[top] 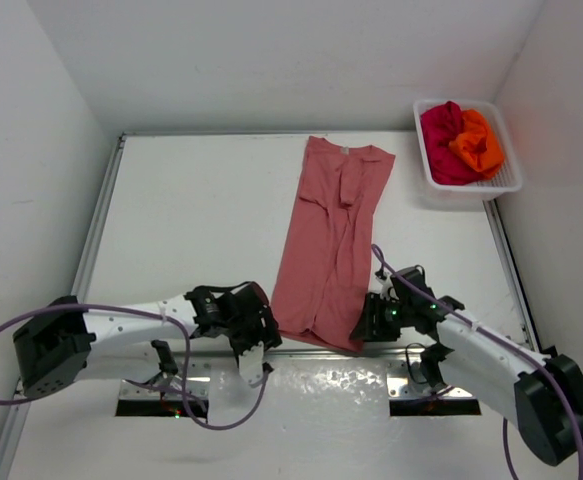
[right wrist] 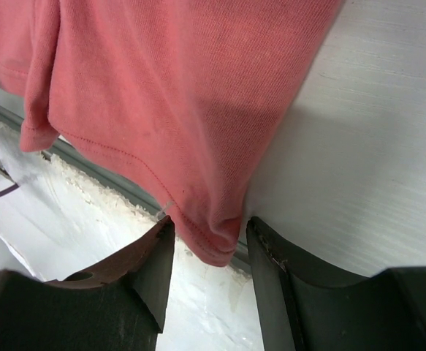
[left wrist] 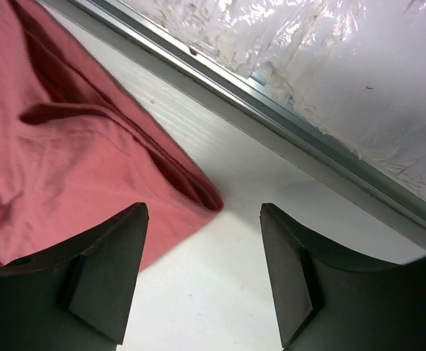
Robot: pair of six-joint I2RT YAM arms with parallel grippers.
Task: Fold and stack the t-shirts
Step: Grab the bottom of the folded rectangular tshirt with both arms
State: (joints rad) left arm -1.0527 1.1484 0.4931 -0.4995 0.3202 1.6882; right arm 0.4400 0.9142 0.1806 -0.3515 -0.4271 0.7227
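The salmon-pink t-shirt lies folded lengthwise into a long strip in the middle of the table, collar end far, hem end near. My left gripper is open at the hem's left corner. In the left wrist view the gripper has that corner just ahead of its gap and cloth beside one finger. My right gripper is open at the hem's right corner. In the right wrist view that corner sits between the jaws of the gripper, unpinched. The crimson t-shirt and the orange t-shirt lie bunched in the basket.
The white mesh basket stands at the far right corner against the wall. A metal rail and crinkled reflective sheeting run along the table's near edge, just beyond the hem. White walls enclose the table on three sides. Purple cables loop from both arms.
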